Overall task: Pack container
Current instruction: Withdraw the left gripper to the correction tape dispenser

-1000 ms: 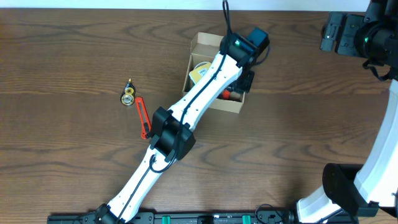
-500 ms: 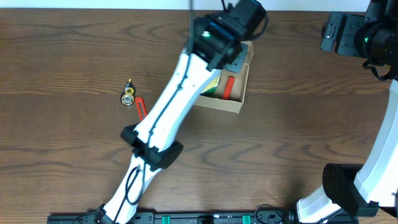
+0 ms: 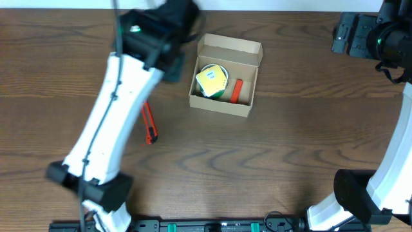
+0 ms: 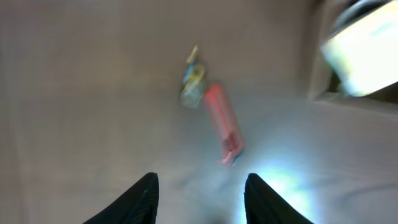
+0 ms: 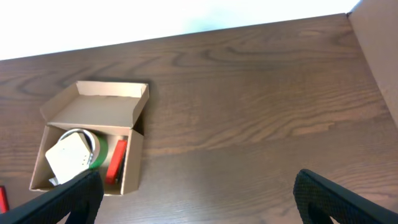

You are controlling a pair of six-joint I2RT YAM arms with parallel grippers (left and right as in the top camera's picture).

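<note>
The container (image 3: 219, 106) is a tan cardboard box standing open at the table's upper middle, its flap lid (image 3: 232, 46) folded back. Inside lie a green roll with a yellow-white pad on top (image 3: 211, 81) and a red item (image 3: 236, 91). The white left arm (image 3: 116, 96) reaches up left of the box. In the blurred left wrist view my left gripper (image 4: 202, 180) is open and holds nothing, high above a red utility knife (image 4: 222, 121) and a small yellow object (image 4: 194, 81). My right gripper (image 5: 198, 186) is wide open far to the right, looking down at the container (image 5: 134, 165).
The red utility knife (image 3: 149, 122) lies on the brown wood table left of the box, partly beside the left arm. The right arm's dark head (image 3: 360, 35) hangs at the far upper right corner.
The left arm has swung left, away from above the container, to over the knife. Its jaws have opened. The red item stays in the box. The right arm has not moved.
</note>
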